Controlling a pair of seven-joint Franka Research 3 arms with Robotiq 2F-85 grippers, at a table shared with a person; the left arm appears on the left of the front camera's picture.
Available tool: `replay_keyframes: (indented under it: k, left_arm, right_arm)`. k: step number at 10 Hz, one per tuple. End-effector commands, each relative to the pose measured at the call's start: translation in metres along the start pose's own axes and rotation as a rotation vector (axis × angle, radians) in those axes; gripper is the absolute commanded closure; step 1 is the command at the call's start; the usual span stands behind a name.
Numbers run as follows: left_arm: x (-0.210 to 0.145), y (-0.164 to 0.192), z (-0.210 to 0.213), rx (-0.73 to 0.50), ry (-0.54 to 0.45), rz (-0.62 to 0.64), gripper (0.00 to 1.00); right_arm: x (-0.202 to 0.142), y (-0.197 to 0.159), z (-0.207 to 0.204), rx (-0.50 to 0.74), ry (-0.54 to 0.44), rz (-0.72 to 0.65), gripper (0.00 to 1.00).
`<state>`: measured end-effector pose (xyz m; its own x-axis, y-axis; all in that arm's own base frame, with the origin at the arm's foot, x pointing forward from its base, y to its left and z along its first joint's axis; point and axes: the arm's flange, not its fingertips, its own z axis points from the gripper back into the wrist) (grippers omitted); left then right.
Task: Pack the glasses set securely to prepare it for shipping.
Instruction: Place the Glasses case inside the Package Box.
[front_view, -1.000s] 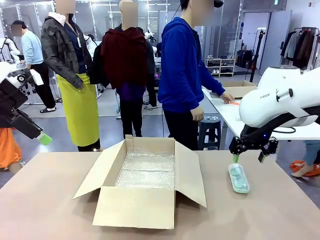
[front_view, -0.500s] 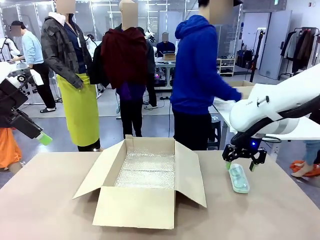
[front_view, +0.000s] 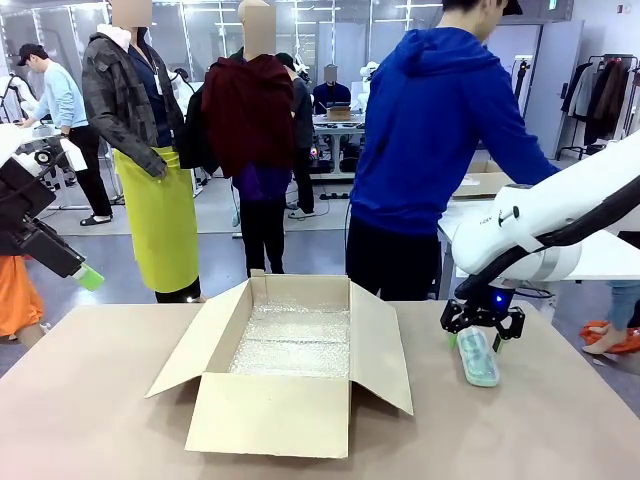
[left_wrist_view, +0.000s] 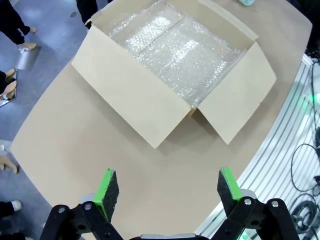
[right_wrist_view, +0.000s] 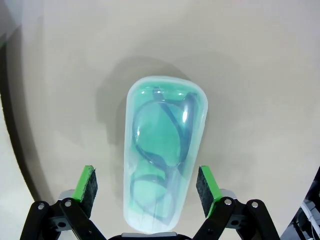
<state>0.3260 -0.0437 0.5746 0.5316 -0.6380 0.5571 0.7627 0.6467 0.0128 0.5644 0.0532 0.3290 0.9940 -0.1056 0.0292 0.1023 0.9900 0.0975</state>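
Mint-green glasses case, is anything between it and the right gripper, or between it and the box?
Nothing blocks the grip: the open right gripper straddles the glasses case. Toward the cardboard box, its outward-leaning side flap stands between, so lift over it.

The clear rounded case (front_view: 478, 357) of mint-green glasses (right_wrist_view: 156, 142) lies flat on the table (front_view: 560, 425), right side.

Box (front_view: 270, 415) centre, glasses case (front_view: 478, 358) to its right
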Motion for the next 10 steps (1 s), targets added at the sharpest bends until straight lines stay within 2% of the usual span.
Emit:
replay_keyframes:
  k: [1,4,5,6,7,8,9,10]
  left_arm:
    - [0.001,0.001,0.003,-0.005,-0.007,-0.011,0.00]
    - [0.001,0.001,0.003,-0.005,-0.007,-0.011,0.00]
    - [0.001,0.001,0.003,-0.005,-0.007,-0.011,0.00]
    - [0.001,0.001,0.003,-0.005,-0.007,-0.011,0.00]
    - [0.001,0.001,0.003,-0.005,-0.007,-0.011,0.00]
    - [0.001,0.001,0.003,-0.005,-0.007,-0.011,0.00]
    - [0.001,0.001,0.003,-0.005,-0.007,-0.011,0.00]
    - [0.001,0.001,0.003,-0.005,-0.007,-0.011,0.00]
  right_arm:
    - [0.005,0.000,-0.005,0.011,0.001,-0.021,0.00]
    - [0.011,-0.004,-0.018,0.010,0.015,-0.038,0.00]
    - [0.013,-0.008,-0.019,0.016,0.018,-0.042,0.13]
    - [0.014,-0.008,-0.019,0.007,0.021,-0.046,0.19]
    - [0.014,-0.008,-0.019,-0.001,0.024,-0.048,0.32]
    - [0.013,-0.008,-0.017,-0.004,0.019,-0.049,0.39]
    - [0.011,-0.007,-0.014,-0.008,0.020,-0.049,0.52]
    - [0.009,-0.004,-0.007,-0.019,0.011,-0.048,0.58]
